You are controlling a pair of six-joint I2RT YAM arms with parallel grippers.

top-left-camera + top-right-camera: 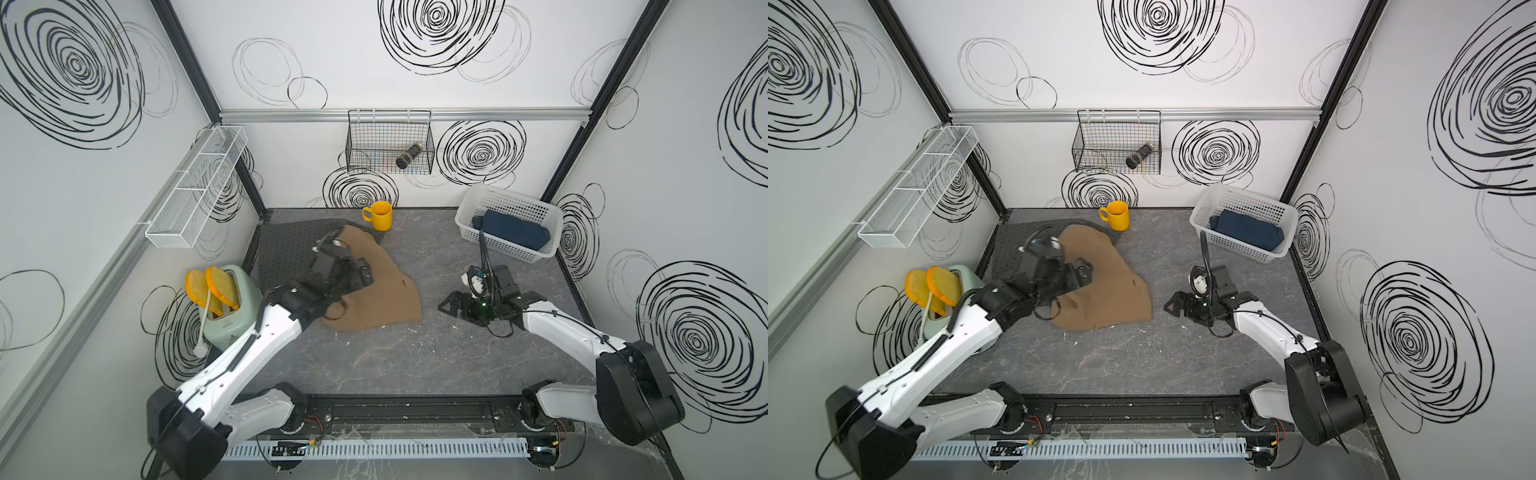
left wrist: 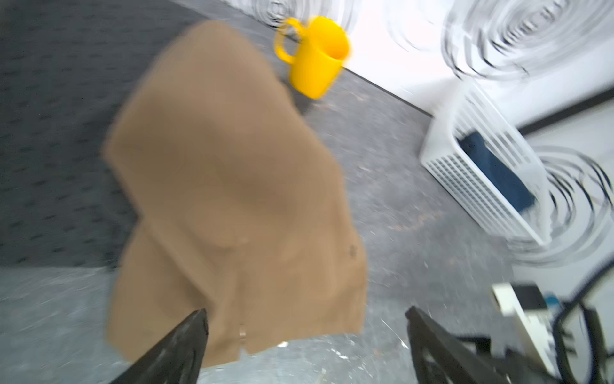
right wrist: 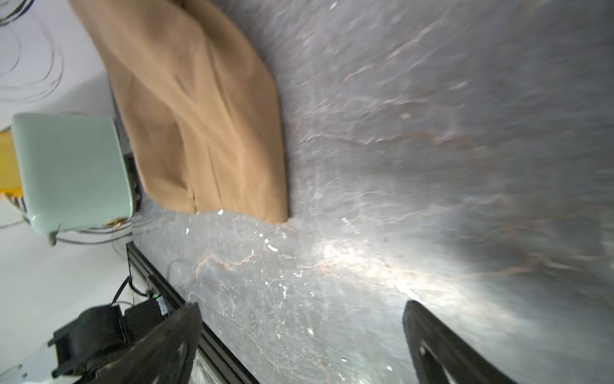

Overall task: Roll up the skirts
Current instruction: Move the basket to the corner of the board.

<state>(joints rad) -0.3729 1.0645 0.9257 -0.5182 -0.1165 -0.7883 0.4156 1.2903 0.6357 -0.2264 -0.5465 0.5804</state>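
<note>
Tan skirt (image 1: 386, 286) lies unrolled and rumpled mid-bench, its far end over the dark grey dotted skirt (image 1: 286, 245). Denim skirt (image 1: 515, 235) sits in the white basket (image 1: 465, 224), back right. Left arm is stretched forward, wrist above the tan skirt. Left pincer (image 2: 305, 316) released, fingers wide, nothing between. Right arm is bent, forearm aimed inward. Right pincer (image 3: 302, 306) also released, low over bare bench (image 1: 415, 365), apart from the tan skirt. Yellow mug (image 1: 380, 215) just beyond it.
</note>
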